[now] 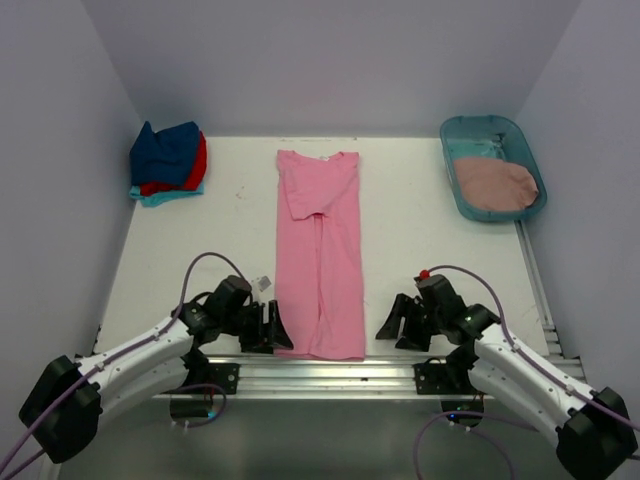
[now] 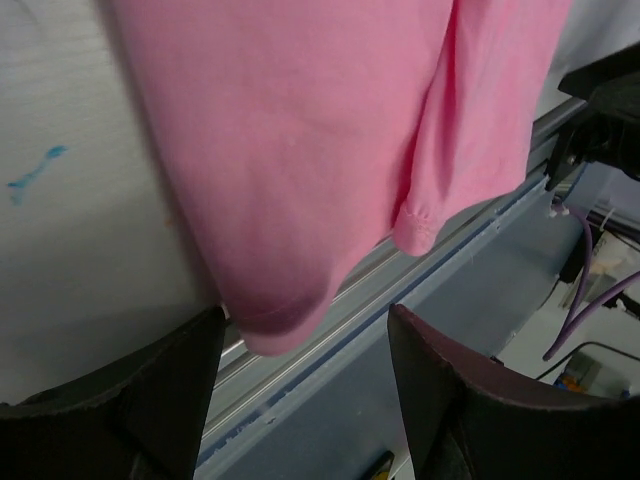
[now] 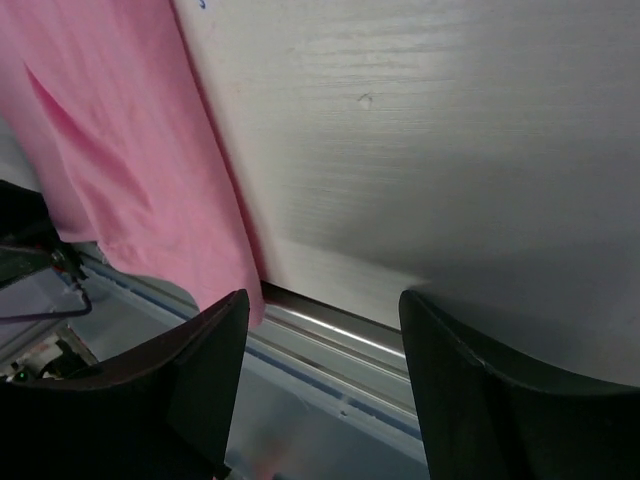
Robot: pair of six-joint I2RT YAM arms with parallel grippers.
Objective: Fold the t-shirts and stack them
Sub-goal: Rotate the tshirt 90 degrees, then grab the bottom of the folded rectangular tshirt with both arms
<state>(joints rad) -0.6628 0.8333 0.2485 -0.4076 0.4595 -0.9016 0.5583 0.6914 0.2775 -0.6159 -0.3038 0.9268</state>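
A bright pink t-shirt [image 1: 320, 250] lies in the middle of the table, folded into a long narrow strip, collar far and hem hanging over the near edge. My left gripper [image 1: 274, 328] is open beside the hem's left corner; the hem [image 2: 300, 300] hangs between its fingers. My right gripper [image 1: 402, 322] is open to the right of the hem; the pink cloth [image 3: 130, 170] shows left of its fingers. Navy, red and turquoise shirts [image 1: 167, 160] are piled at the far left. A dusty rose shirt [image 1: 495, 184] lies in the tub.
The teal plastic tub [image 1: 490, 130] stands at the far right corner. A metal rail [image 1: 320, 372] runs along the table's near edge, also in the left wrist view [image 2: 440, 250] and the right wrist view [image 3: 330, 335]. Purple cables loop from both arms.
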